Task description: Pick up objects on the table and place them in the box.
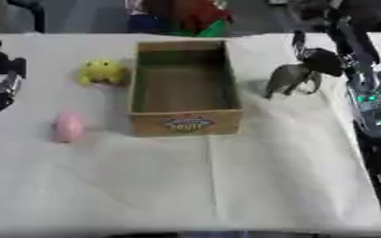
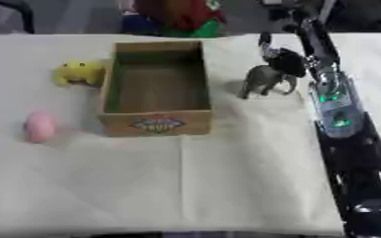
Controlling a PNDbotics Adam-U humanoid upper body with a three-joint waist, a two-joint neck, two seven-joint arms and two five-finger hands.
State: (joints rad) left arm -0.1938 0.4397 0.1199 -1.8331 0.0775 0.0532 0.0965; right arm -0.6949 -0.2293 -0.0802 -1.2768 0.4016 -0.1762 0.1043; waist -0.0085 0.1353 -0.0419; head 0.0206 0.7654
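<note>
Box [image 1: 186, 88] sat open and empty mid-desk [image 1: 226, 186]. Grey elephant toy [image 2: 265, 80] stood just right of it, right hand [image 2: 285, 60] in the air near it; whether fingers were clamped on it, cannot tell. Best to close on the body, lift clear of the box wall, carry left, drop inside. Yellow toy [image 1: 102, 71] and pink toy [image 1: 68, 125] waited left of box. Left hand [image 1: 3, 81] idled at left edge, fingers unclear.

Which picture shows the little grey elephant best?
The right eye view: the grey elephant stands whole beside the box, with the right hand in the air near it. The left eye view shows it too, nearer the arm.
</note>
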